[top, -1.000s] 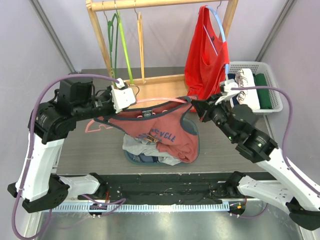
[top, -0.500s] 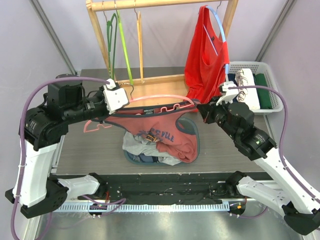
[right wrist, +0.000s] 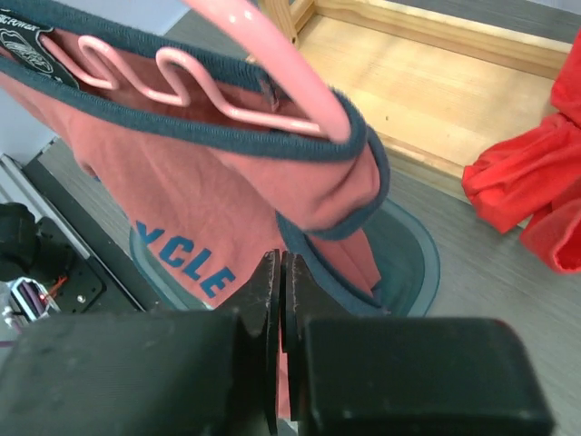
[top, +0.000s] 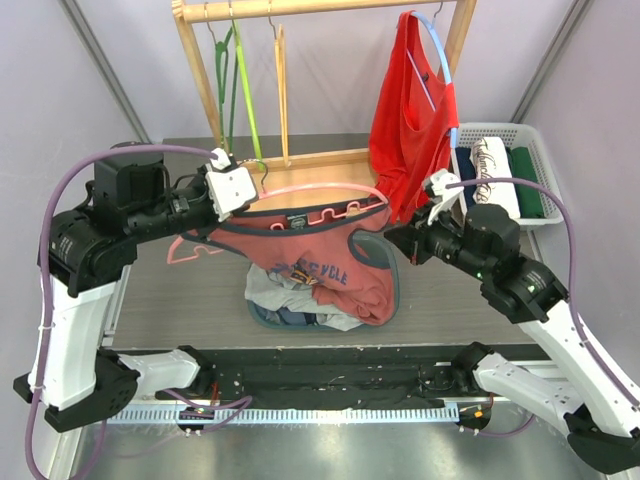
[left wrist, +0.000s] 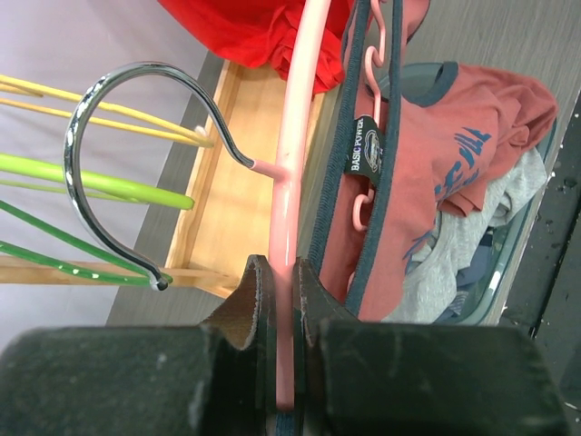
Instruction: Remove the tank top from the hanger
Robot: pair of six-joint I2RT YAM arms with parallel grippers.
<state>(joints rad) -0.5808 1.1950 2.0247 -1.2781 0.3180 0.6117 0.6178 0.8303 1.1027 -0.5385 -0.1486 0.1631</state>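
A salmon tank top point(top: 320, 255) with dark blue trim and blue lettering hangs on a pink hanger point(top: 310, 190) held above the table's middle. My left gripper point(top: 248, 192) is shut on the hanger's arm, to the side of its metal hook; the left wrist view shows the hanger point(left wrist: 295, 136) clamped in my left gripper point(left wrist: 283, 291), with the tank top point(left wrist: 427, 154) beside it. My right gripper point(top: 393, 236) sits at the garment's right shoulder. In the right wrist view my right gripper point(right wrist: 281, 272) is shut on nothing, in front of the tank top, below the hanger's end point(right wrist: 272, 64).
A wooden rack point(top: 200, 70) at the back holds green hangers point(top: 230, 80), a yellow one point(top: 281, 80), and a red top point(top: 405, 110). A white basket point(top: 545, 170) of folded clothes stands at the right. A pile of clothes point(top: 300, 300) lies under the tank top.
My right gripper has moved down and toward the near edge with nothing in it. My left gripper shifted slightly left and back with the hanger.
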